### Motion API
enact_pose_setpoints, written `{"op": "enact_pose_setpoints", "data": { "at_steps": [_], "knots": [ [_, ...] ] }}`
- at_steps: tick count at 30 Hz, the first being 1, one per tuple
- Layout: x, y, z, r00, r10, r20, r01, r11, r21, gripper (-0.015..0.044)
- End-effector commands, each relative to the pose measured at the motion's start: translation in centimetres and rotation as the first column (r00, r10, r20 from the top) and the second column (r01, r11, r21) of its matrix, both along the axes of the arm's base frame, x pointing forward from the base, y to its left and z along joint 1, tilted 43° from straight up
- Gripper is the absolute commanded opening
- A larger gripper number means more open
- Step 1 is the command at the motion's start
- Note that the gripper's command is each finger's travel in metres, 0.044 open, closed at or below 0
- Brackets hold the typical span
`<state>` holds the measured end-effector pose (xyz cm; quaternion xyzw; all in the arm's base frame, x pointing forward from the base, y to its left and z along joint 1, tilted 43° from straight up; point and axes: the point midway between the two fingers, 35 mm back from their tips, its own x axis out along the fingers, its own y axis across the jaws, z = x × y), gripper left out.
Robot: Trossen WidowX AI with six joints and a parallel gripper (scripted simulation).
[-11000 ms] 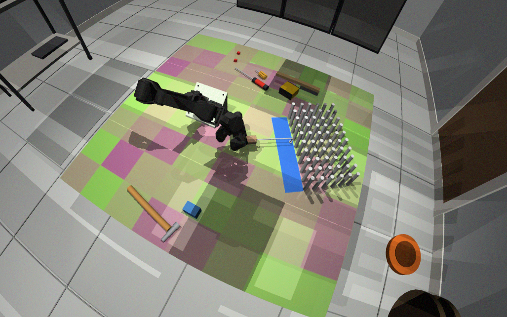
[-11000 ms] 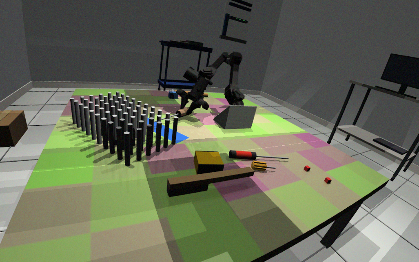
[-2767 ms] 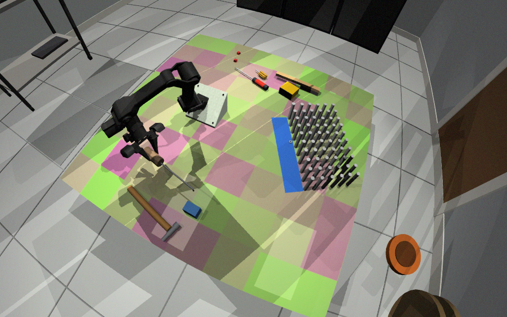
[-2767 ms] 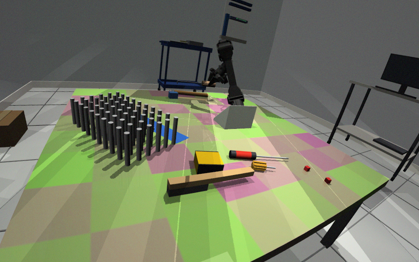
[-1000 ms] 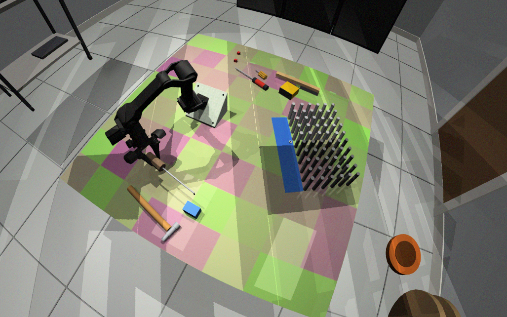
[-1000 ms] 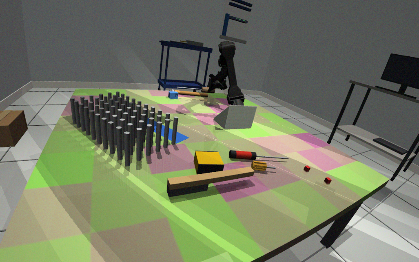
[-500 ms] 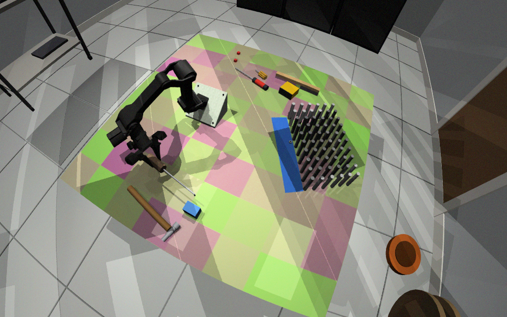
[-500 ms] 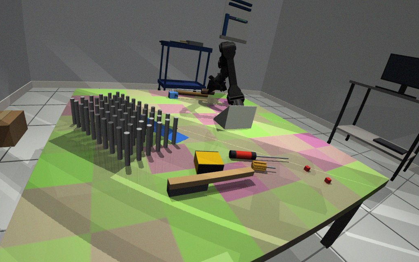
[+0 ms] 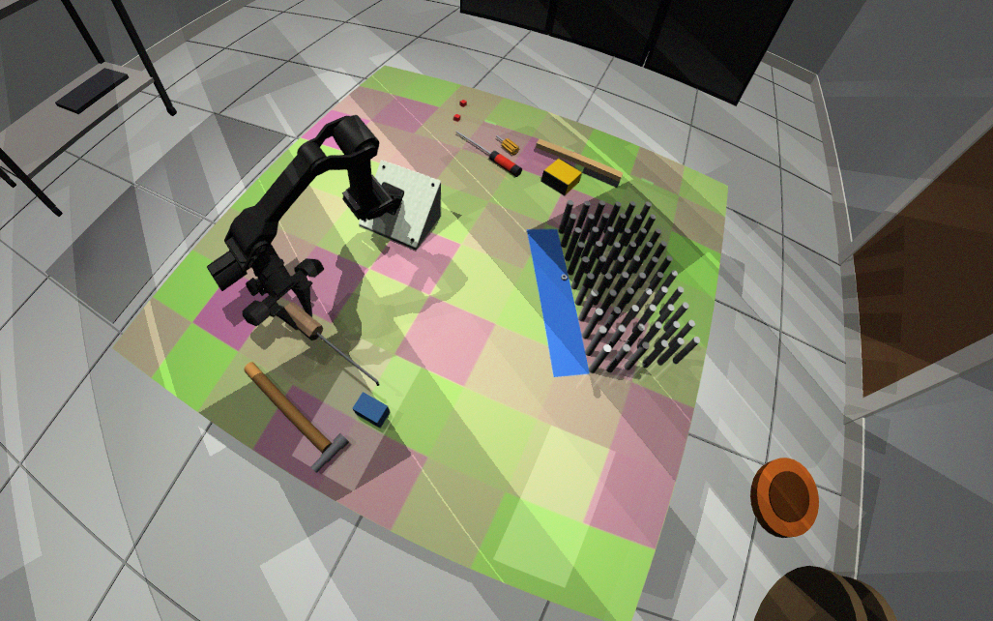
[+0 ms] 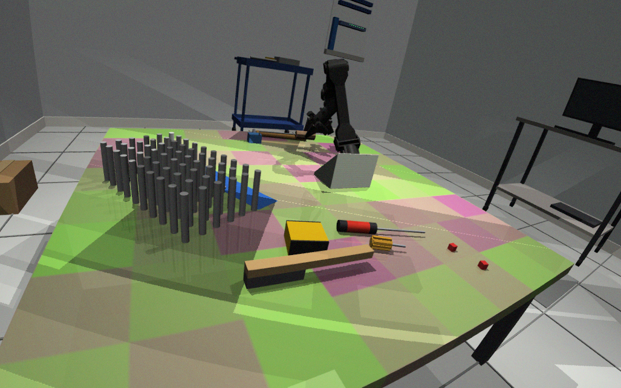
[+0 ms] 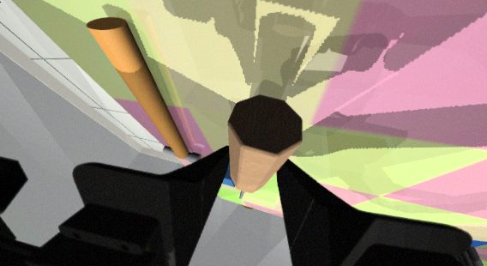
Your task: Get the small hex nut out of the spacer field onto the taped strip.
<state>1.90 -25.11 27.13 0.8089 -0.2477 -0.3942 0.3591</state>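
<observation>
The gripper is shut on the wooden handle of a thin-shafted tool. The shaft slopes down toward the table, its bent tip near the blue block; whether the tip touches the table I cannot tell. The tool is far from the spacers. The small hex nut lies on the blue taped strip, near its spacer-side edge; it is hidden in the exterior view. The metal spacers stand upright.
A hammer and a blue block lie near the tool. A white wedge stands by the arm's base. A yellow block, wooden bar, two screwdrivers and red cubes lie beyond.
</observation>
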Motion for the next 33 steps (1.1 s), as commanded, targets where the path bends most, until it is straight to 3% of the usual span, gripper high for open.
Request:
{"op": "enact_pose_setpoints", "data": {
  "at_steps": [1, 33],
  "knots": [
    [0.1, -0.3, -0.3, 1.0, 0.0, 0.004, 0.0, 1.0, 0.001, 0.0],
    [0.6, -1.7, -2.0, 1.0, -0.003, 0.011, 0.003, 1.0, -0.005, 0.0]
  ]
}}
